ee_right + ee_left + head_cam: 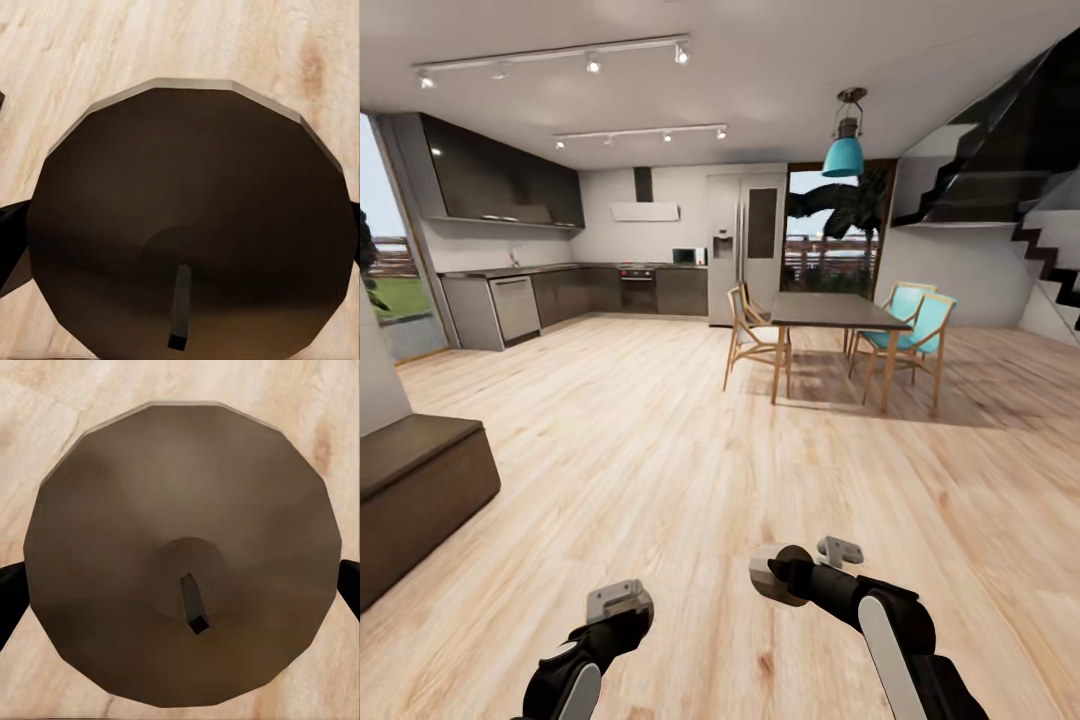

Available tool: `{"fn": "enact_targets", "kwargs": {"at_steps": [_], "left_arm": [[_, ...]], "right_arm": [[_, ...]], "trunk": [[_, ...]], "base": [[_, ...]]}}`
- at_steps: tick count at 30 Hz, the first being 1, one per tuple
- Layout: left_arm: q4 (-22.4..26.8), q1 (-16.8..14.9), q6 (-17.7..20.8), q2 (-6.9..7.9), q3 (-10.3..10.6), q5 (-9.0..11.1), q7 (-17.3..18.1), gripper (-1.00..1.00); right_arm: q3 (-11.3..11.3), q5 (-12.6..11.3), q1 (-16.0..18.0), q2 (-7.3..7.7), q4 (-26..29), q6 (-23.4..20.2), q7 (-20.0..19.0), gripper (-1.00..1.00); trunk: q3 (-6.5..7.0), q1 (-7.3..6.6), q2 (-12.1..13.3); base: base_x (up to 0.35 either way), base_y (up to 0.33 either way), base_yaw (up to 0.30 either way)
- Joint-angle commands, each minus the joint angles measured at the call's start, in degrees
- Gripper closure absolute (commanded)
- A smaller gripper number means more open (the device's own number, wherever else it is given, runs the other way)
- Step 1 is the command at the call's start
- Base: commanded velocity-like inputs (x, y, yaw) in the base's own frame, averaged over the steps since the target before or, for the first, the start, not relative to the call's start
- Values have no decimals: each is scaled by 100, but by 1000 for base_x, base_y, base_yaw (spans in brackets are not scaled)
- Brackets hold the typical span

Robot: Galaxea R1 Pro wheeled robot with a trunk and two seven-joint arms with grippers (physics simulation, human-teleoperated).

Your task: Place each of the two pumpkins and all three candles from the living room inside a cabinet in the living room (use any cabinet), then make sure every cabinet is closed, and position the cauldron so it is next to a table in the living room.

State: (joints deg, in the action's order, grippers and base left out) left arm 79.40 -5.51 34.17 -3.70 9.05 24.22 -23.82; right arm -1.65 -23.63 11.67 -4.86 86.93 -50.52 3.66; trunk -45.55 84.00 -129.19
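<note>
Filling the left wrist view, a stubby beige-tan candle (180, 555) seen end-on, dark wick at its centre, sits between the left gripper (180, 585)'s black fingers (9, 592), which touch its sides: pinched. Right wrist view much the same: a second, darker-lit tan candle (191, 217) clamped between the right gripper (184, 240)'s fingertips (11, 240). Light wood plank floor (150, 45) lies below both. From the head, both arms are held low and forward over that floor (660, 450). A long, low, dark brown wood cabinet (415, 495) stands at the left edge. Farther off: dark dining table (835, 312) with wooden and teal chairs, a dark-fronted kitchen (560, 290), a black staircase (1010, 150).
</note>
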Motion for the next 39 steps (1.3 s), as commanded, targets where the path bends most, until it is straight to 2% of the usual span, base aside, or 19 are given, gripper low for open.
{"fn": "enact_targets", "kwargs": {"at_steps": [1, 10, 39], "left_arm": [[2, -8, 11, 1, 9, 58, -58, 100], [-7, -4, 11, 1, 28, -7, -75, 100], [-12, -3, 11, 1, 35, -14, -79, 100]], "right_arm": [[0, -68, 2, -3, 8, -20, 36, 100], [3, -67, 3, -2, 6, -20, 35, 100], [7, -71, 3, 2, 6, -20, 32, 100]], "trunk": [[12, -24, 39], [174, -221, 399], [695, -858, 1563]], "base": [[0, 0, 286], [0, 0, 286], [0, 0, 286]]}}
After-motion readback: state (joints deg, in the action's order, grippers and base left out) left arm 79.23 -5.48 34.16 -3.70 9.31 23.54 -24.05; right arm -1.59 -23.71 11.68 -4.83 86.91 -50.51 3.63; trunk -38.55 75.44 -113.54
